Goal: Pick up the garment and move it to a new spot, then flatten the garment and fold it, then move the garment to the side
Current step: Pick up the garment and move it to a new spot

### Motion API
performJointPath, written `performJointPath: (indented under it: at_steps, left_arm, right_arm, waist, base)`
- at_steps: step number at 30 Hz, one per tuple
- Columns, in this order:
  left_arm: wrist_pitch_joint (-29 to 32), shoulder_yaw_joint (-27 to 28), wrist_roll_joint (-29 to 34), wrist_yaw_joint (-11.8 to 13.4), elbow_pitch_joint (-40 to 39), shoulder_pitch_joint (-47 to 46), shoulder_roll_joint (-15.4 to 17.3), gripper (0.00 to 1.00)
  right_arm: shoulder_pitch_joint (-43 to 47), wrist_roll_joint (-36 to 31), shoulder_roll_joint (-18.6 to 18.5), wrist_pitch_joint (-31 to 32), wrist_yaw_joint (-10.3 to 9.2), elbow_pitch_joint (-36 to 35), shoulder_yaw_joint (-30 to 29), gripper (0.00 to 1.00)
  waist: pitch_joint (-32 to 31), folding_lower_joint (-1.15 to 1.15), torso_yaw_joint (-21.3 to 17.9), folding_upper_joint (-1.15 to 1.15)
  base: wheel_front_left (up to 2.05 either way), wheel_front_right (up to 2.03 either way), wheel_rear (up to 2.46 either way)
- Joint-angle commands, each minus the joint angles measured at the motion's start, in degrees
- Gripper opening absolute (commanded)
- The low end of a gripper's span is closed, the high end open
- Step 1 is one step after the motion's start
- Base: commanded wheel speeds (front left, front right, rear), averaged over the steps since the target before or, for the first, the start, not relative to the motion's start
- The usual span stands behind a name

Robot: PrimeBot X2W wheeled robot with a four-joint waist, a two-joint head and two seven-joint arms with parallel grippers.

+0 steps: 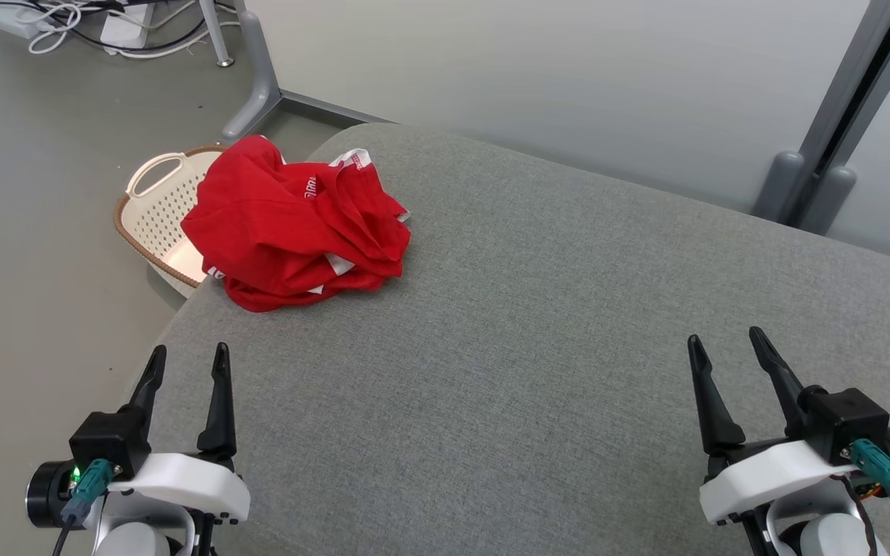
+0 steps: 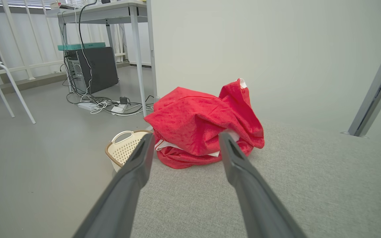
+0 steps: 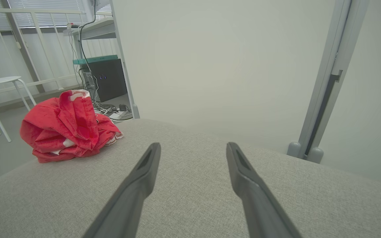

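Light is bright and even on all three of my feeds, with no glare. Shadows are soft: only a faint one under the garment, ahead of my left gripper. Beyond that, a warm bright patch glows inside the basket. On the wrist feeds the fingers blur toward the bottom edge. Right of my right gripper the post leans from lens distortion; daylight comes through blinds up-left.

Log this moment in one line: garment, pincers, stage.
garment: crumpled heap, far-left corner of grey cushion | left pincer: open, empty, apart from garment | right pincer: open, empty | stage: pickup not yet done
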Motion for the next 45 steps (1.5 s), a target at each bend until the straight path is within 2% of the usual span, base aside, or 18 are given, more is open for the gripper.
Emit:
performJointPath:
  at_steps: [1,8,14,21,29,31,33,37,45]
  left_arm:
    - [0.0,0.1,0.2,0.0,-0.2,-1.0,0.2,1.00]
    - [0.0,-0.9,-0.8,-0.5,0.5,-5.1,-0.1,1.00]
    - [0.0,-1.9,-2.6,-1.3,5.6,-14.1,-0.2,1.00]
    - [0.0,-0.4,-4.6,-1.9,17.5,-27.9,1.4,1.00]
    - [0.2,2.1,-7.3,-1.9,35.4,-39.7,6.1,1.00]
    - [0.1,2.5,-7.6,-1.5,37.6,-41.5,6.9,0.00]
    - [0.0,3.0,-7.8,-1.4,38.4,-42.3,7.5,0.00]
    - [-0.1,3.9,-6.8,-0.8,33.5,-39.8,8.3,0.00]
    - [-0.1,5.2,-3.4,-0.6,15.6,-30.0,6.5,0.00]
  right_arm:
    - [0.2,-0.4,-0.1,0.2,0.00,-0.2,0.0,1.00]
    - [-1.8,-0.9,-1.1,1.7,0.00,-1.8,0.2,1.00]
    - [-5.7,-1.4,-3.1,4.3,0.00,-4.6,1.8,1.00]
    - [-10.3,-1.6,-5.6,6.0,0.00,-7.4,2.9,1.00]
    - [-12.4,-1.1,-5.6,5.0,0.00,-7.0,3.0,1.00]
    - [-12.7,-1.1,-5.4,4.6,0.00,-6.6,2.9,1.00]
    - [-13.0,-1.1,-5.3,4.1,0.00,-6.2,2.6,1.00]
    - [-12.9,-1.2,-4.6,3.2,0.00,-5.2,2.2,1.00]
    - [-10.8,-0.7,-3.6,1.8,0.00,-3.6,0.8,1.00]
  waist:
    - [0.1,0.00,-0.1,0.00]
    - [3.9,0.00,-1.0,0.00]
    - [11.1,0.00,-5.1,0.00]
    - [19.8,0.00,-11.0,0.00]
    - [23.6,0.00,-15.3,0.00]
    - [23.7,0.00,-15.8,0.00]
    - [23.6,0.00,-16.1,0.00]
    - [22.1,0.00,-16.2,0.00]
    - [16.6,0.00,-15.5,0.00]
  base:
    - [0.00,0.00,0.00]
    - [0.00,0.00,0.00]
    - [0.00,0.00,0.00]
    - [0.00,0.00,0.00]
    - [0.00,0.00,0.00]
    - [0.00,0.00,0.00]
    - [0.00,0.00,0.00]
    - [0.00,0.00,0.00]
    - [0.00,0.00,0.00]
